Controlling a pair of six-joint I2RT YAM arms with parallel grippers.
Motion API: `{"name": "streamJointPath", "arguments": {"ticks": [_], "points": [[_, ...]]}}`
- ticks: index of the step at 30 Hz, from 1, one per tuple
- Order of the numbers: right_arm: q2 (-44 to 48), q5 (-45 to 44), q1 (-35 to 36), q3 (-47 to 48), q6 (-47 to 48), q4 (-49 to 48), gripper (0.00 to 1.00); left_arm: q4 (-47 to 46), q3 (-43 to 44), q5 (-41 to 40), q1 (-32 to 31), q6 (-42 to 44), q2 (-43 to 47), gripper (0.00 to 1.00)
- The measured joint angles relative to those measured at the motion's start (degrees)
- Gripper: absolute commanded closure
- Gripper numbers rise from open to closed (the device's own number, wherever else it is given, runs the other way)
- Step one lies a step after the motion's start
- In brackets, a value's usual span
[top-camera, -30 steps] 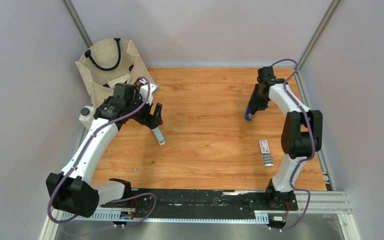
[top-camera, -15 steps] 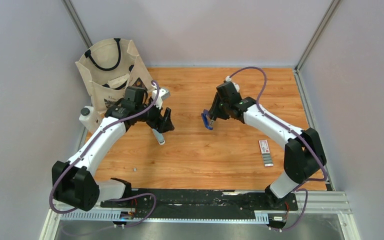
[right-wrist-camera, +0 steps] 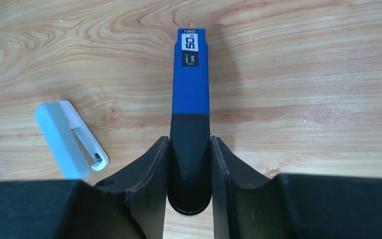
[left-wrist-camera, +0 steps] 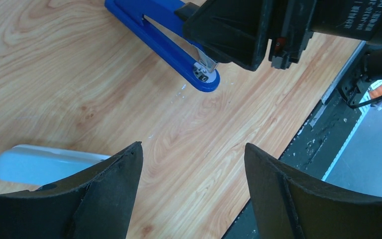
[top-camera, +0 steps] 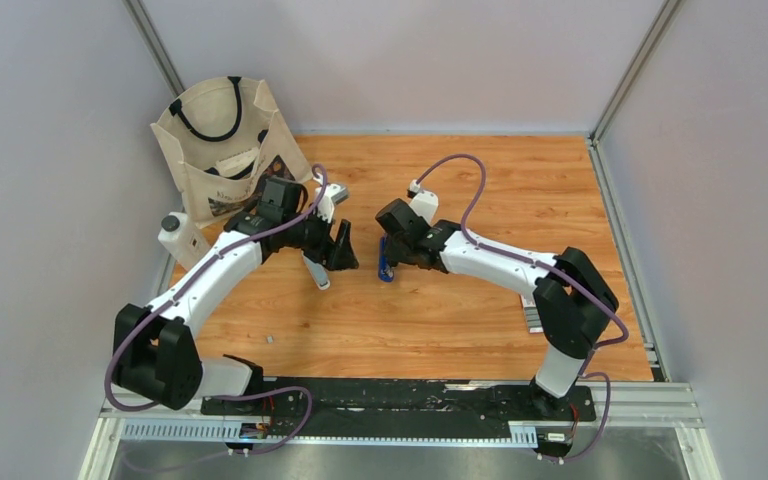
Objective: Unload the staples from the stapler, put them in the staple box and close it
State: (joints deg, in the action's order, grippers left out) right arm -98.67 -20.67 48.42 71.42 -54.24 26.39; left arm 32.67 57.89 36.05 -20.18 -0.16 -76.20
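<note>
From above: blue plastic stapler (top-camera: 386,268) clamped in the right gripper (top-camera: 391,258), nose tilted down over the orange wood-grain table (top-camera: 440,330). Just left of the blue stapler, the left gripper (top-camera: 346,252), spread wide, carrying nothing and turned toward it. Probably posted there as the second hand for opening the magazine. Further left of the blue stapler, a pale grey-white plastic stapler (top-camera: 316,272) lying flat on the wood. Well to the right of the blue stapler, short silvery-grey strips of staples (top-camera: 532,319) on the wood, half hidden behind the right arm's elbow. Impossible to say whether more sit inside the blue stapler.

Left wrist: looks past the gaping left gripper (left-wrist-camera: 189,194) straight at the blue stapler (left-wrist-camera: 159,40). Shows its slotted base and metal anvil plate, so apparently lined up for a reach. Nose close to the wood; touching or not, cannot tell. Pale stapler (left-wrist-camera: 45,164) low and to the left of the blue one.

Right wrist: right gripper (right-wrist-camera: 190,167) pinched flush against both sides of the blue stapler's (right-wrist-camera: 191,74) black front end. Leaves the blue rear half free, presumably for the other arm. Pale stapler (right-wrist-camera: 69,142) left of it. No staples in sight here.
</note>
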Motion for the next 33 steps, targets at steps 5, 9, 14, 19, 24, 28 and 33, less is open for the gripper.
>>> {"name": "streamJointPath", "arguments": {"ticks": [5, 9, 14, 19, 24, 28, 33], "points": [[-2.4, -1.0, 1.1, 0.9, 0.0, 1.2, 1.0, -0.3, -1.5, -0.9, 0.0, -0.1, 4.3, 0.15], [-4.3, -0.5, 2.0, 1.1, 0.0, 3.7, 0.99, -0.3, -1.7, -1.0, 0.4, -0.1, 8.9, 0.09], [-8.3, 0.9, 2.4, 4.7, 0.6, 8.0, 0.87, 1.8, -1.7, -0.4, 3.8, 1.2, 10.1, 0.09], [-12.8, 2.6, 2.4, 12.1, 2.5, 15.0, 0.83, 3.5, -1.7, 0.3, 10.3, 2.1, 10.2, 0.09], [-14.3, 3.7, 2.1, 14.4, 4.0, 17.4, 0.64, 4.4, -2.6, 0.5, 11.0, 3.3, 12.7, 0.09], [-14.8, 5.2, 1.7, 14.9, 4.6, 17.8, 0.59, 5.4, -3.3, 0.6, 10.9, 4.4, 14.6, 0.09], [-16.4, 7.1, 1.4, 16.3, 5.0, 20.0, 0.6, 6.2, -3.5, 0.6, 10.9, 5.6, 14.9, 0.09]]}}
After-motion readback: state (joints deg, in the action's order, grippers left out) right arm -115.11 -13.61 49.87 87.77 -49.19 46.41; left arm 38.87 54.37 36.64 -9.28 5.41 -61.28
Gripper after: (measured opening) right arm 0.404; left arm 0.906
